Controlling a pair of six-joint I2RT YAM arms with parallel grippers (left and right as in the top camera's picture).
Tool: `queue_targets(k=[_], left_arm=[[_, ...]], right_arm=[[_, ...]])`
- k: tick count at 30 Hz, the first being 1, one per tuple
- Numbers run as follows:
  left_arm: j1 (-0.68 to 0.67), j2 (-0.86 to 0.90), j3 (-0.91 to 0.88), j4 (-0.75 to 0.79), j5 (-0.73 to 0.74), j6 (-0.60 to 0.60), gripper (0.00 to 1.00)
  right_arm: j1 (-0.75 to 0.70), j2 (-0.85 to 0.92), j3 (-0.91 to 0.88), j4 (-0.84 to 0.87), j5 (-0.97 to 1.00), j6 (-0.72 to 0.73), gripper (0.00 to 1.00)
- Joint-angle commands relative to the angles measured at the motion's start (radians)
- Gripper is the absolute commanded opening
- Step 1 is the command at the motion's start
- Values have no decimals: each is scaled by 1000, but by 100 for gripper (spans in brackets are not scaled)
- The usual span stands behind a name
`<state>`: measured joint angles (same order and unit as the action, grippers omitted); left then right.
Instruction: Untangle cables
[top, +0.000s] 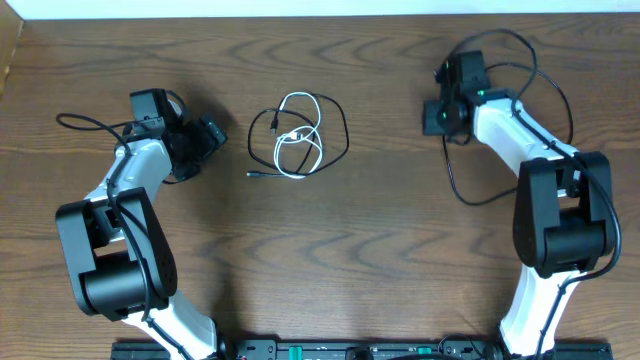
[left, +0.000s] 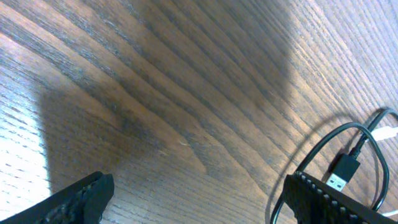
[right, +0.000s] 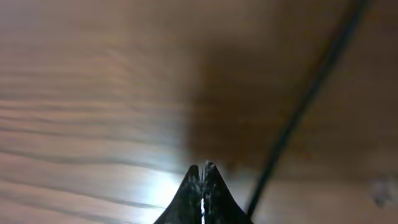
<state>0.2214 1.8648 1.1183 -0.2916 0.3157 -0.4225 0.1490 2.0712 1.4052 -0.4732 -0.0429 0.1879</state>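
The wood-grain table (top: 350, 260) fills the overhead view, with the left arm (top: 110, 270) at the lower left and the right arm (top: 560, 220) at the right. The left gripper (top: 205, 138), left of centre, has its fingers spread wide over bare wood. The right gripper (right: 202, 186), at the upper right, is pressed together on nothing. Between them in the upper middle, the black cable (top: 345, 135) and white cable (top: 297, 97) lie looped together, touched by neither gripper.

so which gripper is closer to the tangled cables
Left. The left gripper sits open just beside the cables; the right gripper, shut, is farther off on their opposite side.
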Motion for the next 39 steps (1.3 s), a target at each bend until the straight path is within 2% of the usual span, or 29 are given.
queue_targets(k=[1,5,13,20,24,27,29,30,33,35,36,39], left_arm=[[2,11,-13,-4,-3,-3,92],[2,11,-13,-4,-3,-3,92],[2,11,-13,-6,-3,-3,92],[2,11,-13,-6,-3,-2,92],[2,11,-13,-6,-3,-2,92],[2,11,-13,-6,-3,-2,92],[2,11,-13,-6,-3,-2,93],[2,11,-13,-6,-3,-2,92],[2,11,-13,-6,-3,-2,93],[2,11,-13,-6,-3,-2,92],[2,11,-13,-6,-3,-2,92],[2,11,-13,-6,-3,-2,92]], right_arm=[[-49,-7,-56,1,154,21,1],[-130,-7,-85,-32,233,21,1],[-288,-7,-85,-68,222,21,1],[-325,-7,-85,-38,28,-18,4],[-286,-7,-83,-10,-64,-58,11],[-231,-7,-54,-15,-89,-74,20],[-190,-7,-16,-38,-100,-75,37],[-150,-7,29,-64,-126,-100,49],[-61,-7,133,-102,-229,-145,66],[-9,-7,174,-87,-303,-139,73],[25,-7,187,-62,-332,-115,80],[90,-5,187,-2,-333,-35,83]])
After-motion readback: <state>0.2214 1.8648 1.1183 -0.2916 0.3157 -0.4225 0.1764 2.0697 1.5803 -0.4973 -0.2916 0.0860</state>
